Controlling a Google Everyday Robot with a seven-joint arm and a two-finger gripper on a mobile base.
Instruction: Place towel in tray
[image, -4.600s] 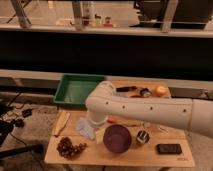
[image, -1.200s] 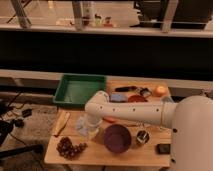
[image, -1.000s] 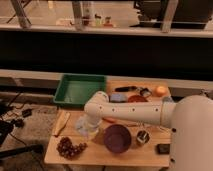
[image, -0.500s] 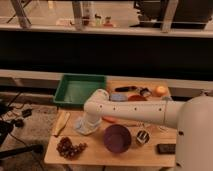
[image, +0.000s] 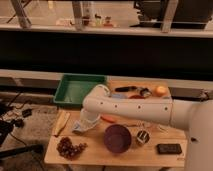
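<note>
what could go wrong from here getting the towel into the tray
1. The gripper is shut low on the towel, possibly pinching only a fold, so the cloth may slip out on the lift.
2. A drooping towel could catch the near wall of the tray and end up draped over the rim rather than inside.
3. The purple bowl sits close by the arm, and a wide swing might nudge it.
</note>
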